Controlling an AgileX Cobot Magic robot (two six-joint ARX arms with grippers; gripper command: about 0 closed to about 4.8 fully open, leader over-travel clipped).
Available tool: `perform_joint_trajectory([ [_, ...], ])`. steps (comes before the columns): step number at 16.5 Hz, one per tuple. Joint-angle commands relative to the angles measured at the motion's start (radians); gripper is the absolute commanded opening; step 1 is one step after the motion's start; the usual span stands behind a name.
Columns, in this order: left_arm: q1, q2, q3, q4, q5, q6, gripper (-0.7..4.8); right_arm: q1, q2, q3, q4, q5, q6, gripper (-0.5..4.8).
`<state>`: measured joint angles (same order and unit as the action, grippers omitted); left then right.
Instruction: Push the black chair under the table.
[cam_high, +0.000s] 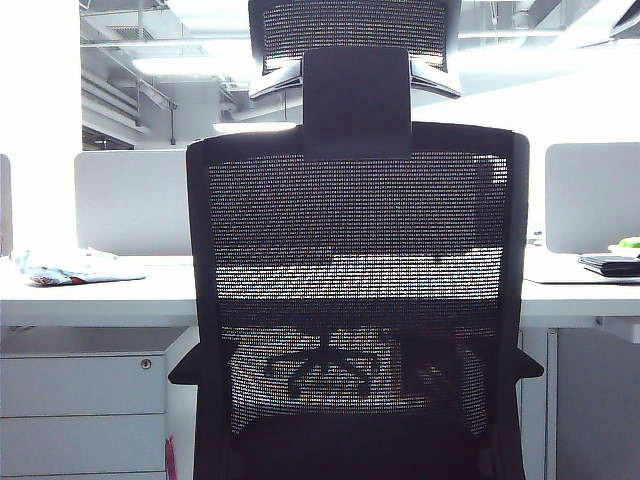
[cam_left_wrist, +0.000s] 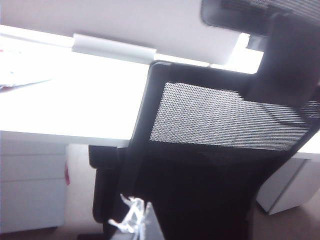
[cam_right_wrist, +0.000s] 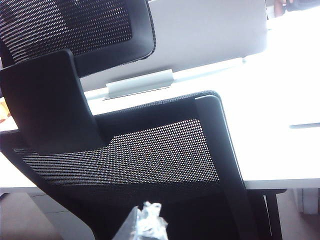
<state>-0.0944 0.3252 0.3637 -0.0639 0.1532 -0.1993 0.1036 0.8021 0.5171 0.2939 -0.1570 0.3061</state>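
Black chair (cam_high: 355, 300) squarely before the table (cam_high: 90, 300), its back filling my view.

I see crumpled plastic (cam_high: 70, 268) and a drawer cabinet (cam_high: 80, 400) leftward, a dark tray (cam_high: 610, 264) rightward. Left gripper (cam_left_wrist: 135, 222) and right gripper (cam_right_wrist: 145, 225) sit behind the backrest; both are shut.
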Motion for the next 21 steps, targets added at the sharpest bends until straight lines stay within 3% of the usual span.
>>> perform_joint_trajectory([
  [1,0.001,-0.047,0.004,-0.008,0.004,0.002,-0.04,0.0,-0.003,0.005,0.015,0.002,0.003,-0.05],
  [7,0.002,-0.062,0.004,-0.01,0.004,0.01,-0.04,0.0,-0.003,0.005,0.015,0.002,0.003,-0.05],
  [8,0.003,-0.062,0.004,-0.017,-0.013,0.095,-0.04,0.0,-0.003,0.005,0.015,0.002,0.003,-0.05],
  [10,0.003,-0.062,0.004,-0.037,-0.148,0.22,-0.04,0.0,-0.003,0.005,0.016,-0.001,0.003,-0.05],
  [12,0.003,-0.064,-0.004,-0.043,-0.309,0.216,-0.04,0.0,-0.003,0.005,0.015,-0.001,0.003,-0.05],
  [14,0.007,-0.106,-0.064,0.022,-0.37,0.234,-0.04,0.0,-0.003,0.005,0.015,0.002,0.003,-0.05],
  [16,0.053,-0.157,-0.159,0.088,-0.342,0.213,-0.04,0.0,-0.003,0.005,0.015,-0.002,0.003,-0.05],
  [18,0.101,-0.197,-0.252,0.13,-0.237,0.167,-0.04,0.0,-0.003,0.005,0.015,0.0,0.003,-0.05],
  [21,0.111,-0.227,-0.323,0.14,-0.171,0.128,-0.04,0.0,-0.003,0.005,0.015,-0.001,0.003,-0.05],
])
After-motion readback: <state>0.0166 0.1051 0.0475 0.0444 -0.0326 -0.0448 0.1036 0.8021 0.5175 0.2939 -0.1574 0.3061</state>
